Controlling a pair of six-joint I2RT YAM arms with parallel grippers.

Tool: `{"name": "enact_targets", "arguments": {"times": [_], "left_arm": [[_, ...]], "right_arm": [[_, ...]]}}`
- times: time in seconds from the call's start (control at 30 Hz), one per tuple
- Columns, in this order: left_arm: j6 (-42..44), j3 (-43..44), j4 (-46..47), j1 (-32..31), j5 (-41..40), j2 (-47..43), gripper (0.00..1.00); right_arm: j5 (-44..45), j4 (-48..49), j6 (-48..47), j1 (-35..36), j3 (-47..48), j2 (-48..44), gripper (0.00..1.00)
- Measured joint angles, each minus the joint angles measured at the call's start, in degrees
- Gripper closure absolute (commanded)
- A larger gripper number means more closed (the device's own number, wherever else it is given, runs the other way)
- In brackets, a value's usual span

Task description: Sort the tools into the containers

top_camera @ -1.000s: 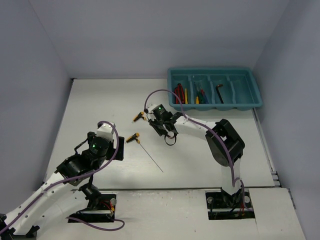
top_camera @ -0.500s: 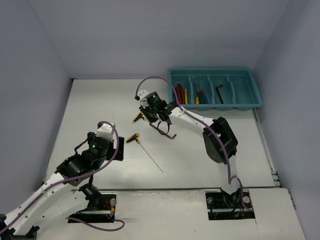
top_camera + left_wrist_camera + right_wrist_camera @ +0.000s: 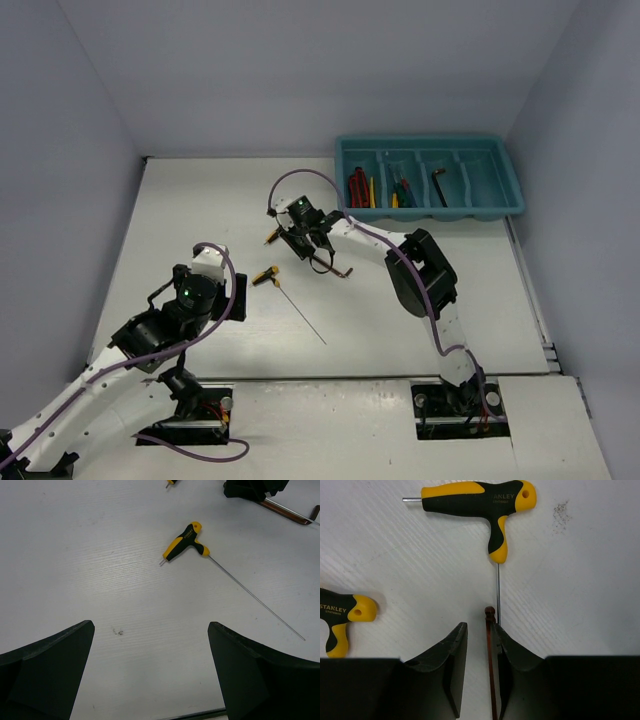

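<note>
My right gripper (image 3: pixel 297 240) (image 3: pixel 480 626) hangs low over the table middle, jaws a narrow gap apart. A thin reddish hex key (image 3: pixel 490 612) (image 3: pixel 335 268) lies between them against the right finger, with a gap to the left finger. One yellow-black T-handle (image 3: pixel 480 500) (image 3: pixel 277 235) lies just ahead, its shaft running under the right finger. A second T-handle (image 3: pixel 345 612) (image 3: pixel 266 275) (image 3: pixel 186 540) lies nearer my left gripper (image 3: pixel 150 645) (image 3: pixel 232 295), which is wide open and holds nothing. The teal tray (image 3: pixel 510 190) at the back right holds red pliers (image 3: pixel 358 185), screwdrivers (image 3: pixel 403 190) and a dark hex key (image 3: pixel 438 185).
The second T-handle's long thin shaft (image 3: pixel 305 322) stretches across the table toward the near edge. Grey walls close in the table at the left, back and right. The right arm's purple cable (image 3: pixel 300 178) loops above its wrist.
My right gripper has moved left and away, up to the far T-handle, with the reddish hex key staying in place, and its jaws have narrowed slightly. The left arm has not moved.
</note>
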Motion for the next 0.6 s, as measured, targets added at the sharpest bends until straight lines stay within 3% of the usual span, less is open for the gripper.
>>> {"name": "enact_targets", "arguments": {"times": [0.6], "left_arm": [[0.0,0.0,0.0,0.0,0.0,-0.1,0.03]], "right_arm": [[0.5,8.3,0.6,-0.4,-7.8,-2.1,0.77]]}}
